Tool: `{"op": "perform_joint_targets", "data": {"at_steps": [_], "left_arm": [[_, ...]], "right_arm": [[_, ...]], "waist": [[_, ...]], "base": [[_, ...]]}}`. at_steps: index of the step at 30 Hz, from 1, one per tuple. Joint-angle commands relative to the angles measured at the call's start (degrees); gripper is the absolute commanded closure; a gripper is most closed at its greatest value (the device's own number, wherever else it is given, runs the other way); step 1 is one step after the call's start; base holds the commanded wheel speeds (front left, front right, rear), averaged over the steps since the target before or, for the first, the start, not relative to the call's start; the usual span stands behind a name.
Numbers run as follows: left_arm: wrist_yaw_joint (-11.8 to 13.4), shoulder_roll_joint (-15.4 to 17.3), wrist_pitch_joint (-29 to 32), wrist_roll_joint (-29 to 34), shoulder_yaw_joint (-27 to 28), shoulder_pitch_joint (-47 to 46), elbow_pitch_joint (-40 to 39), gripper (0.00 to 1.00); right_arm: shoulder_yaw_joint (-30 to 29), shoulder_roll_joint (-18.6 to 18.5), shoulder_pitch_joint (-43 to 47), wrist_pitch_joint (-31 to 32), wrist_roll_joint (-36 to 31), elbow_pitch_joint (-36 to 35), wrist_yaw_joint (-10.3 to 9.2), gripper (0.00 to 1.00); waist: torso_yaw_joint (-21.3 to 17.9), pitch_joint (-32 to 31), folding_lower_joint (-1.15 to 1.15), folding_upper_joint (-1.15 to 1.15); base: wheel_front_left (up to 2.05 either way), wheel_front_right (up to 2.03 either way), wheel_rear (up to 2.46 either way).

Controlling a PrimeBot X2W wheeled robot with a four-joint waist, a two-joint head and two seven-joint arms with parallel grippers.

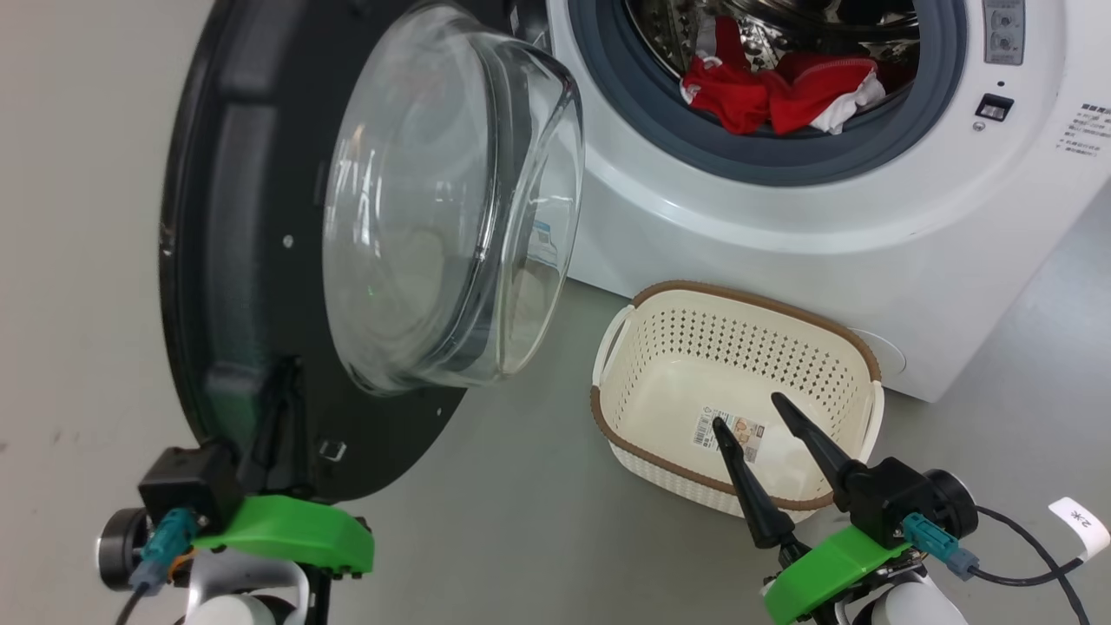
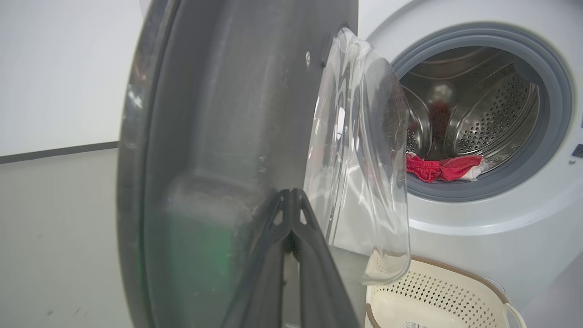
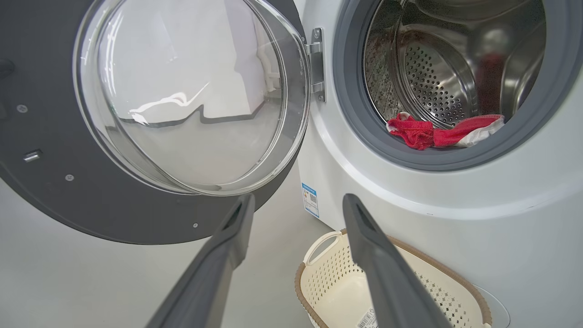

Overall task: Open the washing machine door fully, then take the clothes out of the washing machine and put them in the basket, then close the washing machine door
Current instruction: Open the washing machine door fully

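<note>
Bright, even light, seemingly from overhead, gives me only soft shadows on the pale grey floor. White glare streaks the bulging clear glass bowl of the round black door. My left wrist view's long dark fingers blur close up; wrist-view edges bow.

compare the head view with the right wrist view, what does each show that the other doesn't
Head view, not the right wrist view: the left gripper, shut, at the lower black rim of the washing machine door, and a grey button panel. Right wrist view, not the head view: the whole metal hinge. Both: the door open, red clothes in the drum, the empty basket, and the open right gripper.
</note>
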Motion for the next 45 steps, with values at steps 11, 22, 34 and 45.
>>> {"op": "perform_joint_targets", "data": {"at_steps": [11, 22, 34, 45], "left_arm": [[0.9, 2.4, -5.4, -3.1, 7.4, -3.5, 4.2, 1.0], [-1.1, 2.1, -8.0, -6.5, 12.1, -7.7, 9.3, 1.0], [-3.7, 1.6, -8.5, -6.2, 17.1, -13.0, 15.7, 1.0], [-5.8, 2.1, -8.6, -3.4, 20.5, -18.4, 23.0, 1.0]], "right_arm": [[1.9, 0.2, -2.7, -0.4, -2.2, -1.8, 0.37, 0.0], [2.2, 0.2, -2.4, -0.4, -3.0, -2.3, 0.37, 0.0], [1.1, 0.2, -2.1, 0.4, -4.5, -3.4, 0.37, 0.0], [0.5, 0.2, -1.4, 1.2, -5.1, -4.6, 0.37, 0.0]], "waist": [[0.0, 2.5, 0.0, 0.0], [-0.2, 3.7, 0.0, 0.0], [-0.4, 4.9, 0.0, 0.0], [-0.7, 5.4, 0.0, 0.0]], "base": [[0.0, 0.0, 0.0], [0.0, 0.0, 0.0], [0.0, 0.0, 0.0], [0.0, 0.0, 0.0]]}}
